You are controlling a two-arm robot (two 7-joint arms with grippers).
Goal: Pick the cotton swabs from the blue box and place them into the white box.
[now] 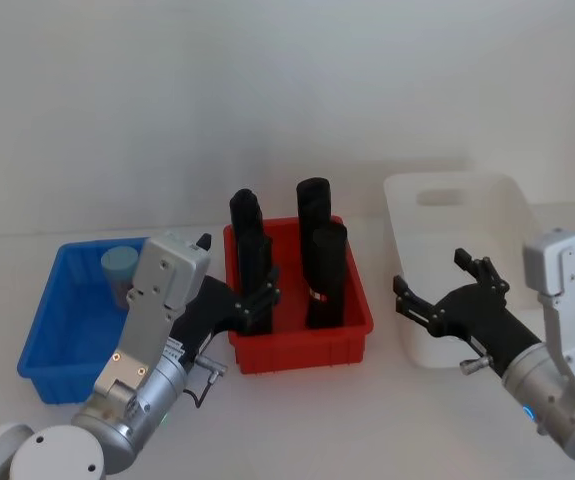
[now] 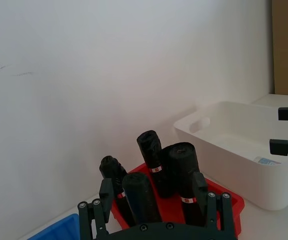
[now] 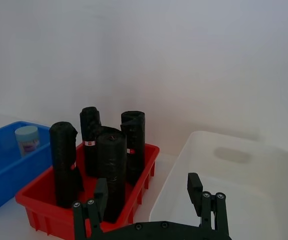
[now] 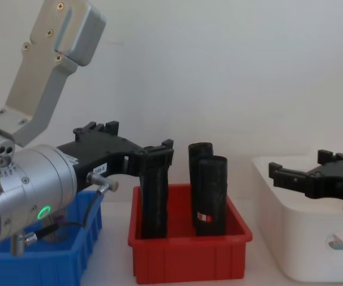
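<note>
In the head view, the blue box (image 1: pixel 62 330) sits at the lower left of the frame on the white counter (image 1: pixel 317 420), and one jar of cotton swabs (image 1: pixel 119 272) with a pale blue lid stands upright in its far part. The red bin (image 1: pixel 302 345) is at the centre, just beside the blue box, holding four upright black rolls (image 1: pixel 325 275). The white box (image 1: pixel 467 260) stands at the right of the frame, apart from the red bin; in the left wrist view a small item with a pale blue part (image 2: pixel 266 160) lies on its floor, too small to identify.

The left tool (image 1: pixel 257 300) hangs at the near left corner of the red bin, its fingers spread and holding nothing. The right tool (image 1: pixel 435 285) hovers at the near left wall of the white box, its fingers likewise apart and empty.
</note>
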